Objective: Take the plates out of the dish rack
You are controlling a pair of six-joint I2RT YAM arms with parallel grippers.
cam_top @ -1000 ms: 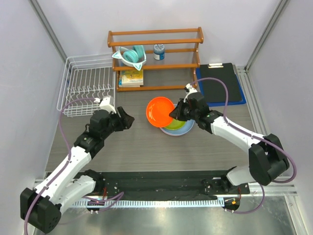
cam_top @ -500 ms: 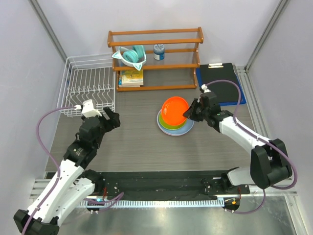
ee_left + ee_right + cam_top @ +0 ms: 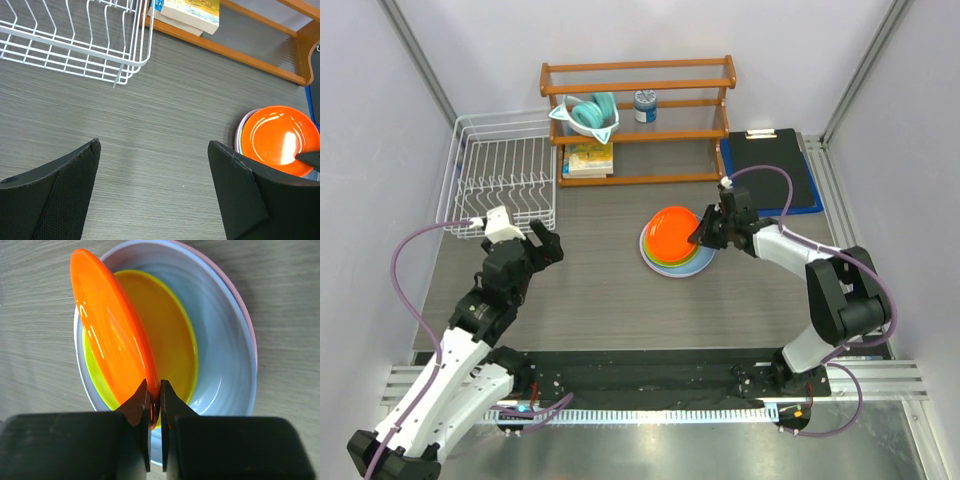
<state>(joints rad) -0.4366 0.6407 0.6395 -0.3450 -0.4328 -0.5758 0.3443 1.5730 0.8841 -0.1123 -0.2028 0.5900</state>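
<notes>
Right wrist shows four plates (image 3: 222, 355), orange one (image 3: 112, 340) in right end effector (image 3: 155, 391)

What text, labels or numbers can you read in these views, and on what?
Nothing can be read in any view.
Book cover on the wooden shelf's lowest tier: yellow and blue print, lettering too blurred.
Small can on the shelf: label too small to read.
No markings seen on the orange plate, the plates under it, the dish rack or the clipboard.
</notes>
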